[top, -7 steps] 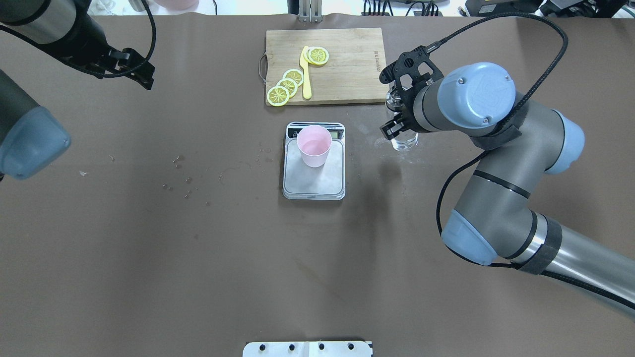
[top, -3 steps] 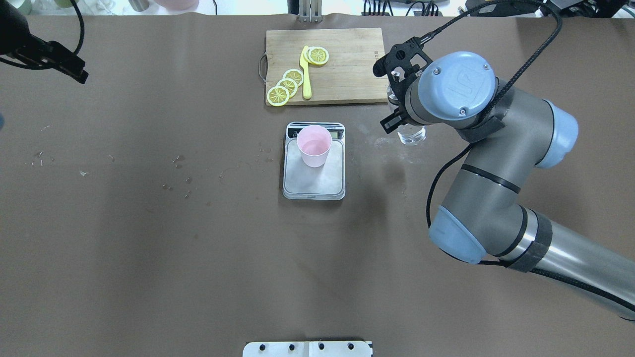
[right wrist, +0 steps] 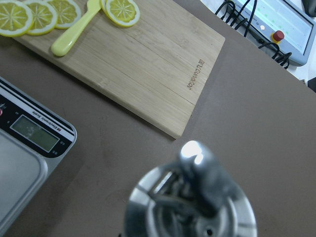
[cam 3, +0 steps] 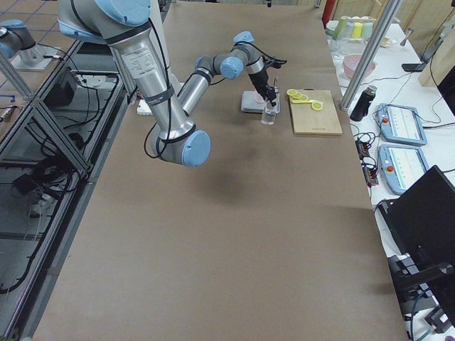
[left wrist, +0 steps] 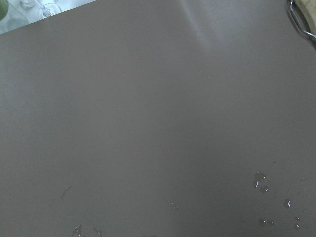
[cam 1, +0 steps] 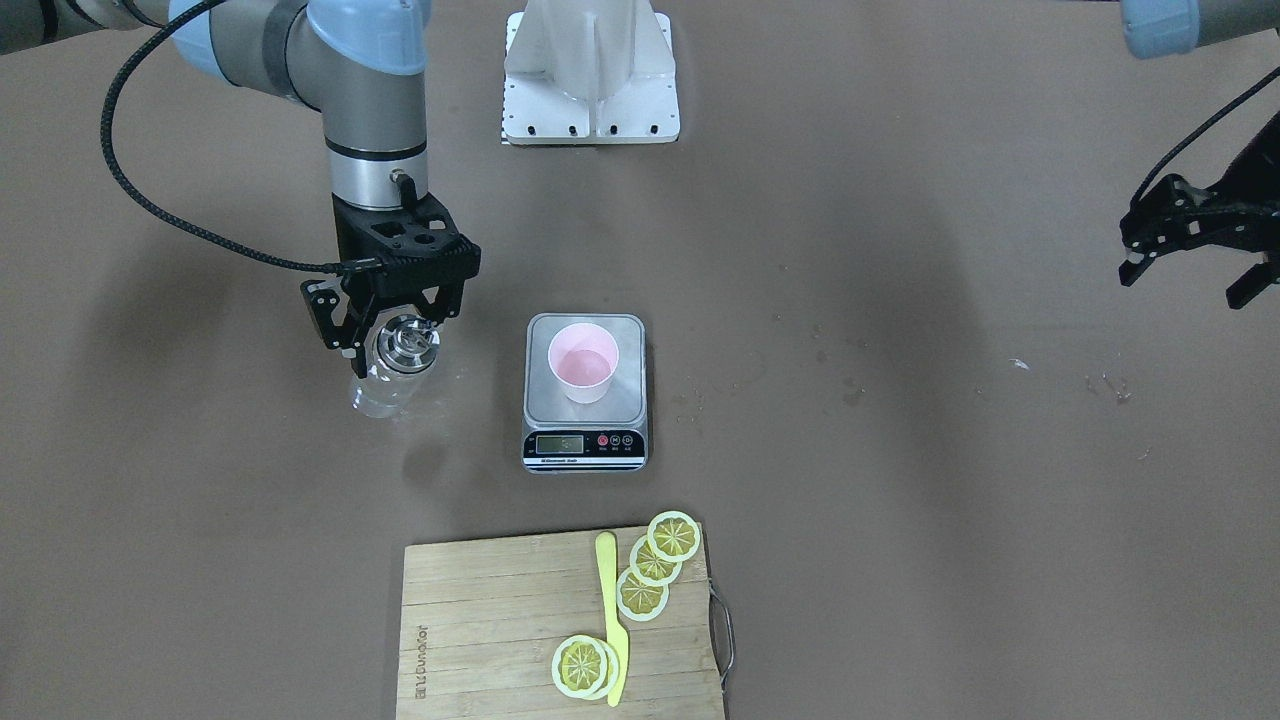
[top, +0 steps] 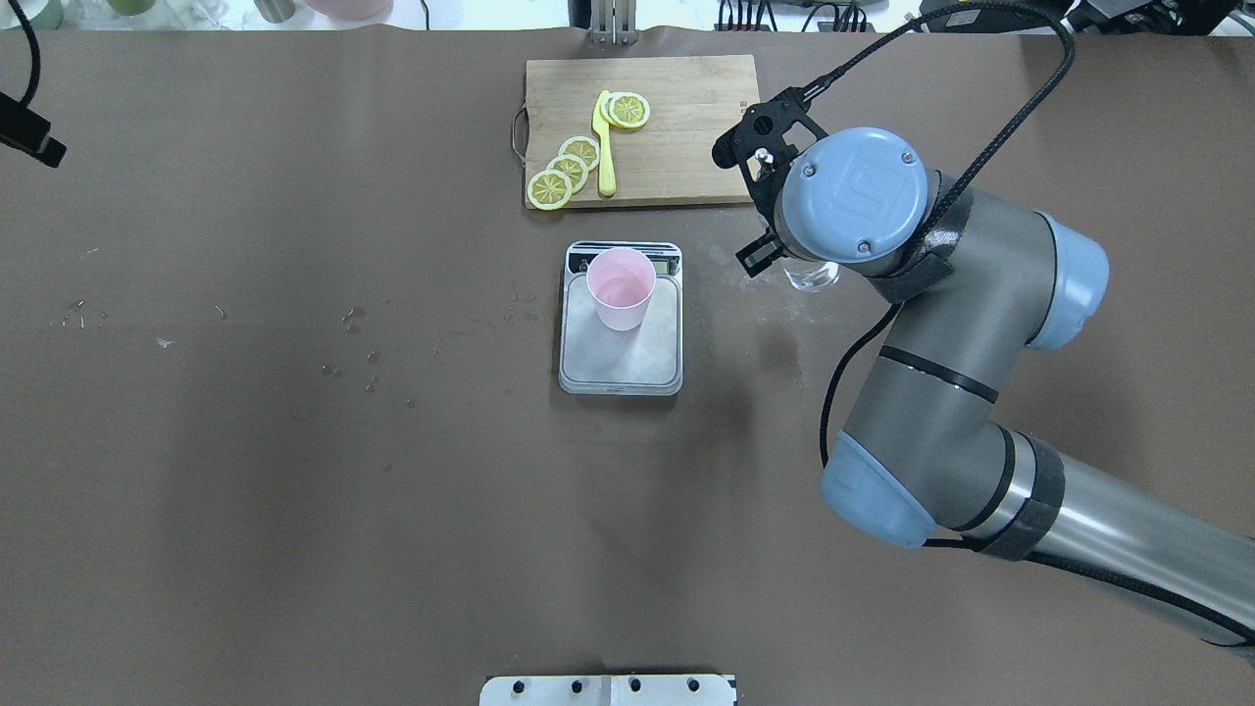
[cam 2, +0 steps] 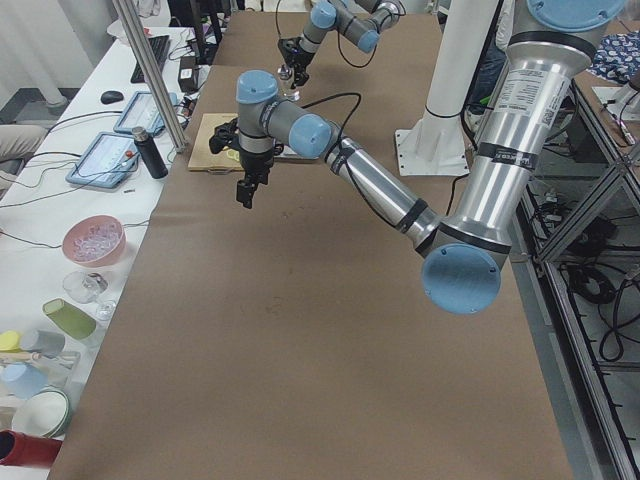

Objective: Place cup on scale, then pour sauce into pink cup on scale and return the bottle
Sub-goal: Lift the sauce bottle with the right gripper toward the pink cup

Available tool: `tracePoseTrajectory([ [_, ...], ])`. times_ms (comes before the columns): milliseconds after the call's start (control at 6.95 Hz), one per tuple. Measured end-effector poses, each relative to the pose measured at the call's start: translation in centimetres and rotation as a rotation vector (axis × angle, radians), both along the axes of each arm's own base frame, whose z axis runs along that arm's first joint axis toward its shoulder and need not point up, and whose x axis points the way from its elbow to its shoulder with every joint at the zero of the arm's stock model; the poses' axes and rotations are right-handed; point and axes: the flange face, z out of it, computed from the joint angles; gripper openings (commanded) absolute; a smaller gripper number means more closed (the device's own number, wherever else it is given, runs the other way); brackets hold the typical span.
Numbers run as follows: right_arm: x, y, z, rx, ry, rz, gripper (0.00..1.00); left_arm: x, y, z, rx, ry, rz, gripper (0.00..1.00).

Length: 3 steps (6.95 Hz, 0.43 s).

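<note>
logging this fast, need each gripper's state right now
Left gripper: open, holding nothing.
Right gripper: closed on the bottle, holding it above the table.

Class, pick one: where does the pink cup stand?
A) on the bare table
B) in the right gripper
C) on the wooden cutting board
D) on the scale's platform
D: the cup stands upright on the steel platform of the scale.

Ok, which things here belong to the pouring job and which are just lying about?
Job: pink cup, scale, glass bottle, right claw at the bottle.
Lying about: wooden cutting board, lemon slices, yellow knife.
</note>
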Motion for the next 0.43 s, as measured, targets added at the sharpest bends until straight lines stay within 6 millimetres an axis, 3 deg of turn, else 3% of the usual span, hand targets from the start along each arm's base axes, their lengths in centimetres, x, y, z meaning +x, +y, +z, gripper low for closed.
tracePoseTrajectory([
  [432,-1.9,1.5,-0.4,0.012,0.066,-0.006,0.0,-3.5,1.1,6.5,-0.011,0.015,-0.019,0.97],
])
